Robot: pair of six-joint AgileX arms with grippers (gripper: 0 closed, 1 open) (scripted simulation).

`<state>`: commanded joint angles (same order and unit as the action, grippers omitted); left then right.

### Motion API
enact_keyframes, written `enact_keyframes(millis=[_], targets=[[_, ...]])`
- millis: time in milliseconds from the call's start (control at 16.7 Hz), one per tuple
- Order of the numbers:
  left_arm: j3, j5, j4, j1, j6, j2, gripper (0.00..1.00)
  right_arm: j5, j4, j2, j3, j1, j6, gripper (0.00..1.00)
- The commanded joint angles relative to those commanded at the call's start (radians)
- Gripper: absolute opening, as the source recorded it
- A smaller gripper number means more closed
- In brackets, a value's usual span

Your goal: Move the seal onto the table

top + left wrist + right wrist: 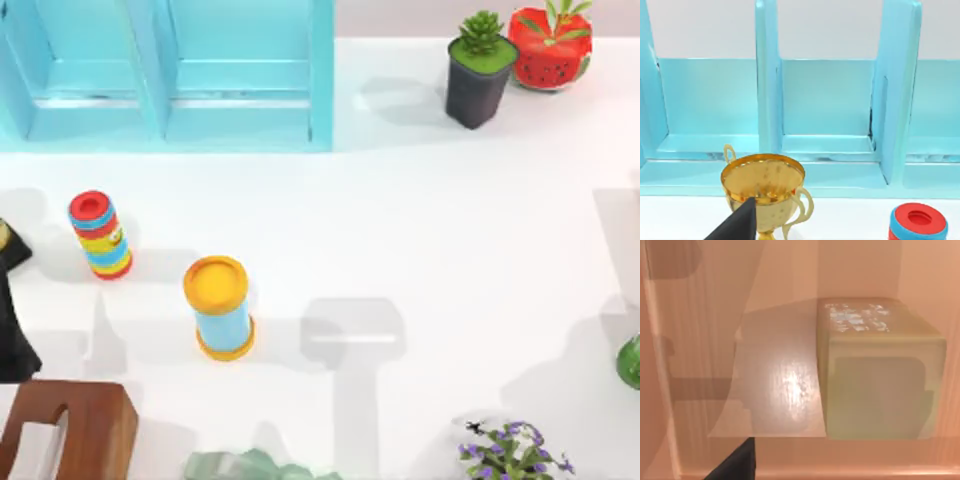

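The seal (875, 385) is a tan block with a pale mottled mark on its upper face. It rests on a smooth, wood-toned surface with walls of the same colour around it. A dark part of my right gripper (735, 465) sits close in front of the seal and apart from it. The white table (450, 250) spreads across the top view. My left arm (12, 330) is parked at the table's left edge. Its gripper (737, 225) points at a golden trophy (764, 187) in front of the light-blue cabinet (830, 100).
The cabinet (170, 75) stands at the back left, with two potted plants (478, 70) at the back right. A striped stacked cylinder (99, 235) and a yellow-topped cylinder (218, 305) stand left of centre. A reddish-brown wooden piece (70, 430) sits front left, and flowers (510, 450) front right.
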<state>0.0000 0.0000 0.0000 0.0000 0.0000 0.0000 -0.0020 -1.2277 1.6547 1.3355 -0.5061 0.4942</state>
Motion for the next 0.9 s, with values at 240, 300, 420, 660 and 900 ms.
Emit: enact_keyframes(millis=[240,300,420,660,900], targets=[[0.0,0.0,0.0,0.0,0.0,0.0,1.0,0.002,-0.017,0.018,0.013,-0.005,0.009,1.0],[0.0,0.0,0.0,0.0,0.0,0.0,1.0,0.002,-0.017,0.018,0.013,-0.005,0.009,1.0],[0.0,0.0,0.0,0.0,0.0,0.0,1.0,0.001,-0.011,0.016,0.006,0.0,0.008,1.0],[0.0,0.0,0.0,0.0,0.0,0.0,1.0,0.002,0.103,0.048,-0.081,-0.001,0.005,1.0],[0.0,0.0,0.0,0.0,0.0,0.0,1.0,0.002,0.31,0.102,-0.218,-0.001,0.004,1.0]])
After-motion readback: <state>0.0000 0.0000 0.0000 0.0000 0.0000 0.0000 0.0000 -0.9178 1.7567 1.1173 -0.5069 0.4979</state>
